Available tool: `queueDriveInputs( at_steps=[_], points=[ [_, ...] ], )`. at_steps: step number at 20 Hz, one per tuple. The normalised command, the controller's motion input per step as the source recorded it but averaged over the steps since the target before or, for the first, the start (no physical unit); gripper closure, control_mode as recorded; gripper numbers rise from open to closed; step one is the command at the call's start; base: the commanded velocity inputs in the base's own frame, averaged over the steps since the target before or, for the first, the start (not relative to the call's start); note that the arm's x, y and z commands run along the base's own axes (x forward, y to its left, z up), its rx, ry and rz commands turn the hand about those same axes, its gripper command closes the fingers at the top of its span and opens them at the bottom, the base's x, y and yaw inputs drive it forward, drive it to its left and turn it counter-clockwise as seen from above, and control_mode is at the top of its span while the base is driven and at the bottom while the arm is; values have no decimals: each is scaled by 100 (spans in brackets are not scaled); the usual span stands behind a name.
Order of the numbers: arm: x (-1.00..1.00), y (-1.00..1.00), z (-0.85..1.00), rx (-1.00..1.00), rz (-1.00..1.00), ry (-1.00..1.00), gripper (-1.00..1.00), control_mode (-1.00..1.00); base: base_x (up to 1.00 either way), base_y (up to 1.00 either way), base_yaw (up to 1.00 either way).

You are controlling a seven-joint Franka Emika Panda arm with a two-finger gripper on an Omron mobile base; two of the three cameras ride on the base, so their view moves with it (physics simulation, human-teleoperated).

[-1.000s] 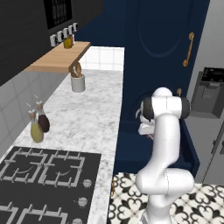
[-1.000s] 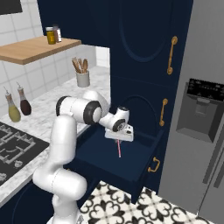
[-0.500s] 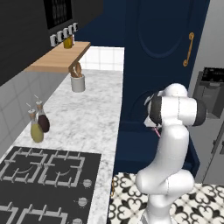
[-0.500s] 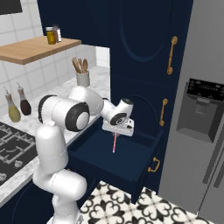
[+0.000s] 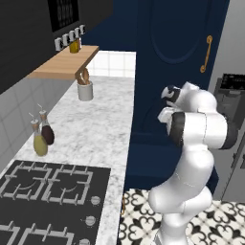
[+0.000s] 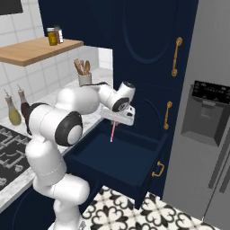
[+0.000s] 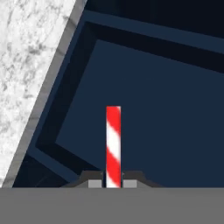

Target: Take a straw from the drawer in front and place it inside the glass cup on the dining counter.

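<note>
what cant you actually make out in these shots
- Straw: its upper end is hidden inside the end effector in the right base view.
- Drawer: in the left base view the arm covers its right part.
- Drawer's right side: cut off by the hand view's right edge.

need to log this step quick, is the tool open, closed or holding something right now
Tool: closed on the straw, which hangs down from it above the open drawer.

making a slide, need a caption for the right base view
End effector shut on a striped straw, holding it upright above the open navy drawer.
</note>
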Motion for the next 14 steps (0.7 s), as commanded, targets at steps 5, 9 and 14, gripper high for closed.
queueDriveInputs(
  at_steps=[5, 9, 14],
  points=[
    [-71, 26, 100, -10, -1, -20, 100, -100, 0, 0, 0],
    [-72, 31, 98, -23, -1, -35, 100, -100, 0, 0, 0],
    [-58, 20, 70, -18, 0, -22, 100, -100, 0, 0, 0]
  ],
)
